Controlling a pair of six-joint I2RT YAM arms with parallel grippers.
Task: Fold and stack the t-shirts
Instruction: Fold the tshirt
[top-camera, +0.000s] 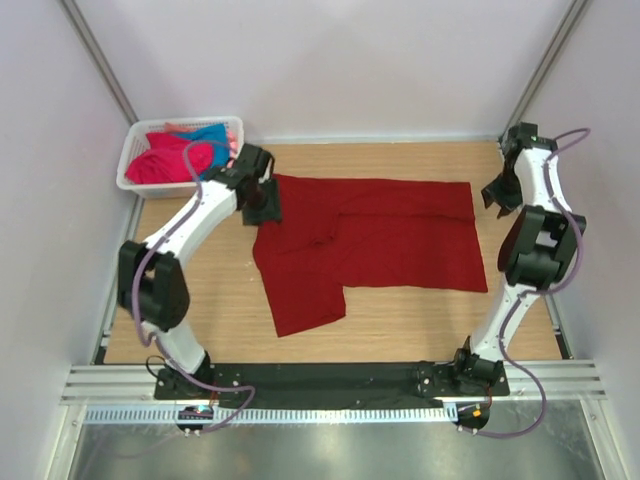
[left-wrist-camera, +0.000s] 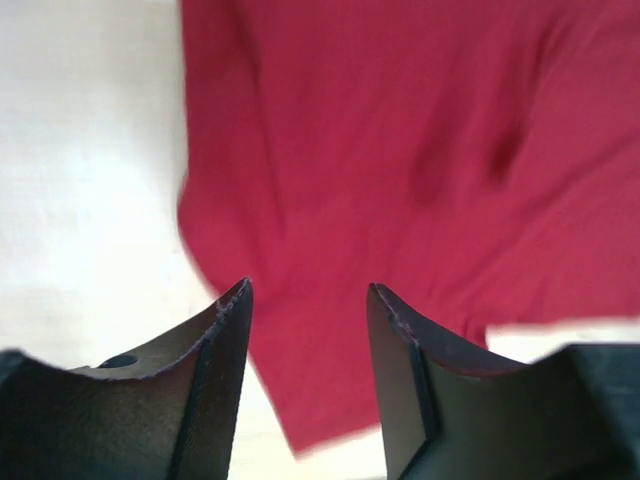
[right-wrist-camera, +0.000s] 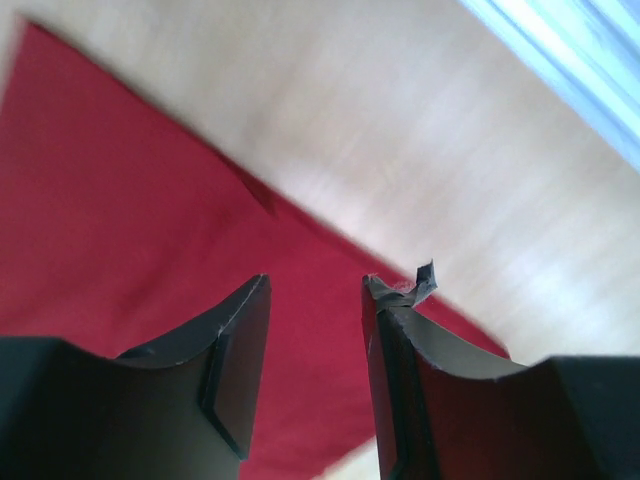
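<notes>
A dark red t-shirt (top-camera: 400, 235) lies spread on the wooden table, with one part reaching toward the near left (top-camera: 305, 295). My left gripper (top-camera: 262, 203) hovers over the shirt's far left corner. In the left wrist view its jaws (left-wrist-camera: 310, 290) stand open with only the red cloth (left-wrist-camera: 400, 150) below them. My right gripper (top-camera: 497, 195) is just off the shirt's far right corner. It is open too (right-wrist-camera: 315, 282), above the red cloth (right-wrist-camera: 120, 230) near its edge, holding nothing. A pink t-shirt (top-camera: 165, 165) and a turquoise one (top-camera: 212, 135) lie in the basket.
A white lattice basket (top-camera: 186, 121) stands at the far left corner of the table. Bare wood (top-camera: 450, 320) shows in front of the shirt. White walls close in the back and sides, and a metal rail (top-camera: 330, 385) runs along the near edge.
</notes>
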